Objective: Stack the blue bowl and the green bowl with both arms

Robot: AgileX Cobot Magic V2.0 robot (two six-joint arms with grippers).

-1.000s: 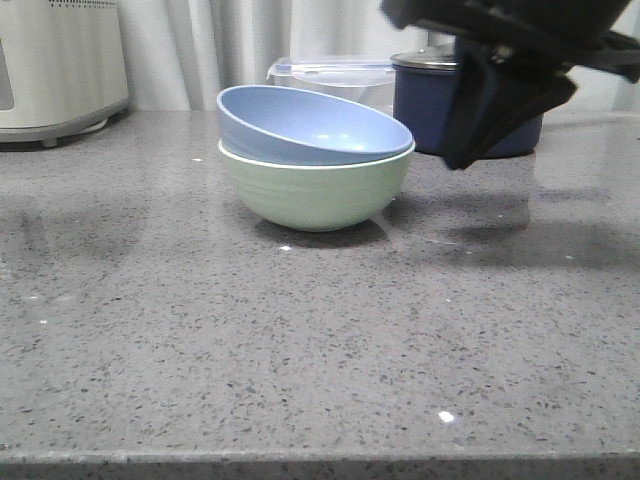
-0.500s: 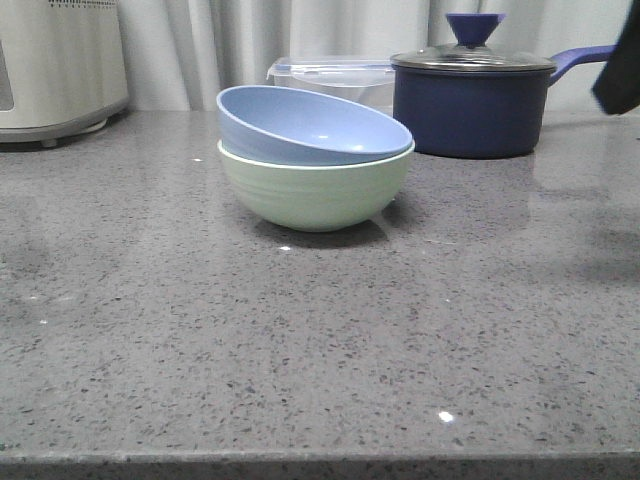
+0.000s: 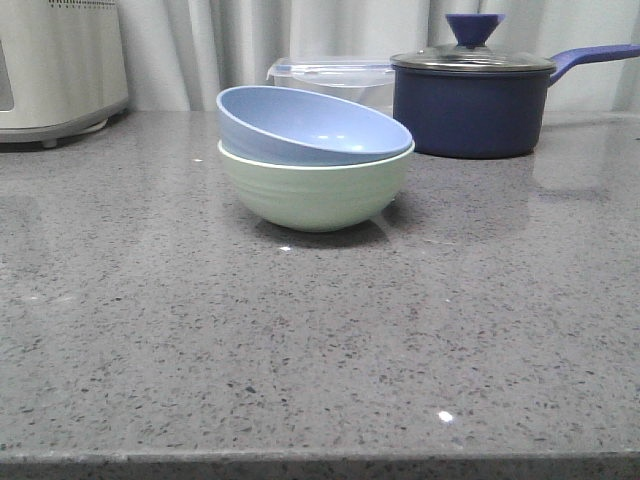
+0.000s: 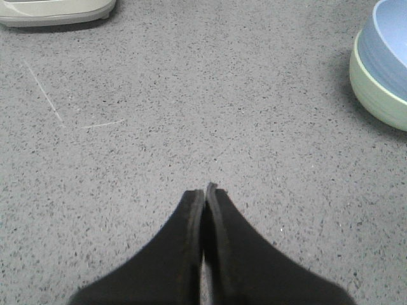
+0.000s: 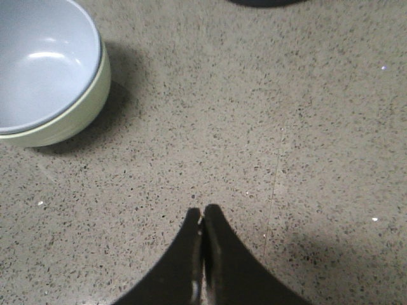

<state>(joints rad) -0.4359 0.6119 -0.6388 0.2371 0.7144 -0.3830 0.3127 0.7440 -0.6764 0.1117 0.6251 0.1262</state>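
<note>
The blue bowl (image 3: 310, 125) sits tilted inside the green bowl (image 3: 315, 188) at the middle of the grey counter. Both show in the left wrist view, blue bowl (image 4: 389, 41) in green bowl (image 4: 375, 89), and in the right wrist view, blue bowl (image 5: 41, 60) in green bowl (image 5: 73, 117). No arm shows in the front view. My left gripper (image 4: 204, 189) is shut and empty above bare counter, apart from the bowls. My right gripper (image 5: 203, 211) is shut and empty above bare counter, apart from the bowls.
A dark navy lidded saucepan (image 3: 470, 100) stands behind the bowls at the right, a clear plastic container (image 3: 335, 75) behind them. A white appliance (image 3: 55, 65) stands at the far left and shows in the left wrist view (image 4: 57, 9). The counter's front edge (image 3: 320, 462) runs near me.
The right arm, which hung in front of the saucepan, has drawn off to the right and out of the front view. The bowls have not moved.
</note>
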